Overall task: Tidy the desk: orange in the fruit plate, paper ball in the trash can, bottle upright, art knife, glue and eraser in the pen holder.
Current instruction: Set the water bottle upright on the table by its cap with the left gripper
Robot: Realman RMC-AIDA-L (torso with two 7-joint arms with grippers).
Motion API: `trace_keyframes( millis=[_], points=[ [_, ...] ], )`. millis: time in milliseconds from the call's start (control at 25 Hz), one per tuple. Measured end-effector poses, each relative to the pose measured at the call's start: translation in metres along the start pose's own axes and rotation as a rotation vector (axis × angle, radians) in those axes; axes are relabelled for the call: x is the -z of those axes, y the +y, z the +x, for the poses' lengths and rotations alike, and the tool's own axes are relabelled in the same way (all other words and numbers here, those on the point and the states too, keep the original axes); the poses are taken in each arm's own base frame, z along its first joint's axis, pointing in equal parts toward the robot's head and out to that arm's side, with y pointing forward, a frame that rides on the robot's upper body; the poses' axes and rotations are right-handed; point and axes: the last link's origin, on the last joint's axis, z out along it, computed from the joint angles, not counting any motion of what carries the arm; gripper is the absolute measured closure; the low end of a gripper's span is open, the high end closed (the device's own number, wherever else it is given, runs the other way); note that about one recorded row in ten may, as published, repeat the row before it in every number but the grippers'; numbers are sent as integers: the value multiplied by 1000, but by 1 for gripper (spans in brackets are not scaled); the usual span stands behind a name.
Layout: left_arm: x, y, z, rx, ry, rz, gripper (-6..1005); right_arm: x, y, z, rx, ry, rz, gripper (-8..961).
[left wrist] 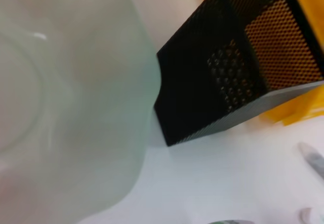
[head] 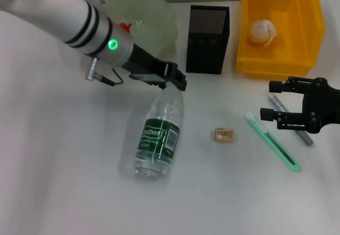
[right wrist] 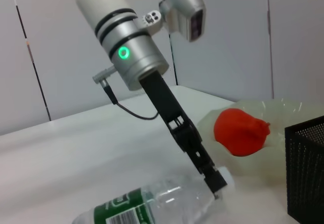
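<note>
White desk (head: 64,192) surface: clear bottle (head: 158,136) with green label lies on its side mid-desk, neck toward the left gripper (head: 178,80), whose fingers sit at the cap end; whether they grip it cannot be told. Right gripper (head: 276,99) hovers with jaws apart just beside the grey glue stick (head: 305,137) and green art knife (head: 273,142), eraser (head: 223,135) lying between bottle and knife. Behind: black mesh pen holder (head: 207,33), paper ball (head: 262,32) already in the yellow trash can (head: 308,27), orange (right wrist: 240,131) on the pale fruit plate (head: 154,17).
</note>
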Motion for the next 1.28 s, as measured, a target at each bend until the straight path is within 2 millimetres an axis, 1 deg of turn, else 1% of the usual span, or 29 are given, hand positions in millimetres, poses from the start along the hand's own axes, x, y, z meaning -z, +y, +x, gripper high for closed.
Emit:
trace_keyframes(
  millis=[280, 320, 360, 520, 680, 720, 800, 920, 1120, 1280],
  points=[
    [18, -4, -2, -50, 31, -74, 562, -2, -2, 1, -13, -2, 19, 205],
    [24, -4, -3, -82, 38, -113, 562, -4, -2, 2, -20, -5, 26, 205],
    [24, -4, -3, -82, 38, -113, 562, -4, -2, 2, -20, -5, 26, 205],
    [36, -9, -7, -158, 84, -165, 562, -12, -1, 2, -27, -17, 33, 205],
    [44, -12, -8, -202, 117, -182, 562, -15, 0, 1, -29, -25, 30, 205],
    [50, -15, -8, -236, 146, -192, 562, -17, 1, 1, -31, -28, 27, 205],
    [52, -16, -8, -247, 155, -192, 562, -18, 2, 1, -31, -29, 25, 205],
    [60, -21, -7, -278, 176, -192, 562, -19, 2, 2, -34, -30, 26, 205],
    [67, -22, -9, -309, 173, -201, 563, -21, 2, 3, -46, -30, 38, 206],
    [75, -24, -11, -368, 191, -192, 563, -25, 1, 4, -52, -29, 44, 206]
  ],
)
